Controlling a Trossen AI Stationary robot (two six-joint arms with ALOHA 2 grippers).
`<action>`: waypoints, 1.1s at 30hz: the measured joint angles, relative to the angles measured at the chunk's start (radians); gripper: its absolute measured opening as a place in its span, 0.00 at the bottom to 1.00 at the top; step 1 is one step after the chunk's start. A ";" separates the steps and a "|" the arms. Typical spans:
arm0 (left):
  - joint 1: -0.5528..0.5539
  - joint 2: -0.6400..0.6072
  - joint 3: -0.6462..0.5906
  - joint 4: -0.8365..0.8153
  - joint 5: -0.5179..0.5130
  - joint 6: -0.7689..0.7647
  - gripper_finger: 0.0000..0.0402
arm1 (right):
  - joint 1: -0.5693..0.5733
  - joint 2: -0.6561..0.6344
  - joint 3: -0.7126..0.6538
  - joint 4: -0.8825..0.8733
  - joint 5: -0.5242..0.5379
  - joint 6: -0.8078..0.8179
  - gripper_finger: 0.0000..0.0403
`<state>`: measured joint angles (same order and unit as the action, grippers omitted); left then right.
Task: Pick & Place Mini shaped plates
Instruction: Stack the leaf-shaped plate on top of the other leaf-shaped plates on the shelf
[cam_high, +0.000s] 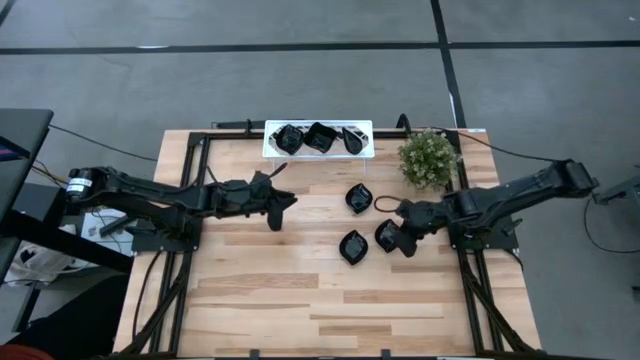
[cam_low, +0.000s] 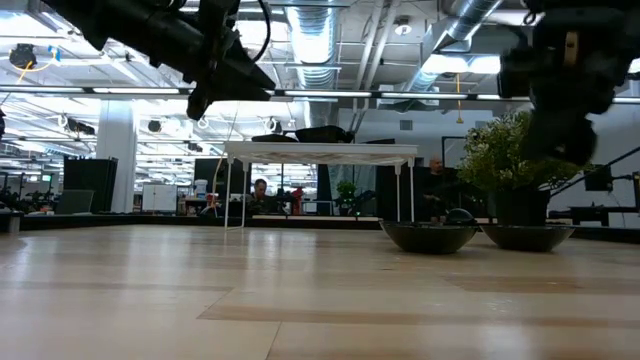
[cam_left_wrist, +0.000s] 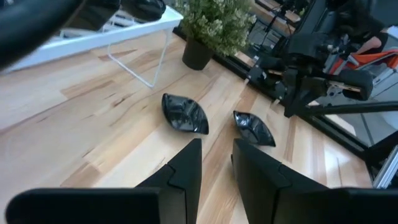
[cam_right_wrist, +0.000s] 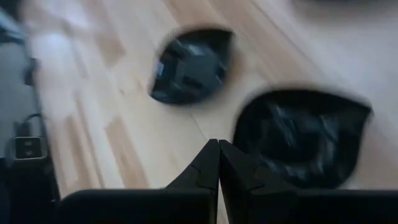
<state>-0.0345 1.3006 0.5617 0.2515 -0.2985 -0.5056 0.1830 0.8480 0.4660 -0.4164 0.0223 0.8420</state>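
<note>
We see the left arm reaching in from the surface's (cam_high: 260, 300) left edge toward the middle, its gripper (cam_high: 282, 203) raised off the wood and ending left of centre. In its wrist view the fingers (cam_left_wrist: 186, 165) stand a narrow gap apart with nothing between them.

Around that gripper the wood is bare: open room runs across the whole front half of the surface and along the left side, up to the black frame rails at the edges.

At the back edge, near the middle, a white tray (cam_high: 318, 152) stands on thin legs and carries three black plates (cam_high: 320, 137) side by side.

Right of centre, three more plates lie on the wood in a loose cluster. The rear plate (cam_high: 359, 198) is a leaf shape with its long axis running roughly front to back. The front plate (cam_high: 353, 246) lies nearer us, its tip angled toward the back right. The third plate (cam_high: 388, 235) sits below the right gripper.

A small potted plant (cam_high: 429, 158) stands at the back right, close to the tray.

The right arm comes in from the right edge, its gripper (cam_high: 403, 240) raised well above the third plate's right side, fingers (cam_right_wrist: 208, 165) pressed together and empty.
</note>
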 joint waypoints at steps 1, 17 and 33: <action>-0.001 0.000 -0.005 0.000 0.000 -0.002 0.23 | 0.005 0.009 0.000 -0.023 0.000 0.036 0.00; -0.005 0.000 -0.024 0.020 0.000 -0.023 0.23 | 0.061 0.040 0.000 -0.228 0.000 0.406 0.00; -0.004 0.000 -0.024 0.035 0.000 0.002 0.23 | -0.018 0.048 0.000 -0.302 0.004 0.468 0.25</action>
<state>-0.0387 1.3006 0.5381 0.2861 -0.2985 -0.5039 0.1655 0.8959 0.4664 -0.7185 0.0261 1.3097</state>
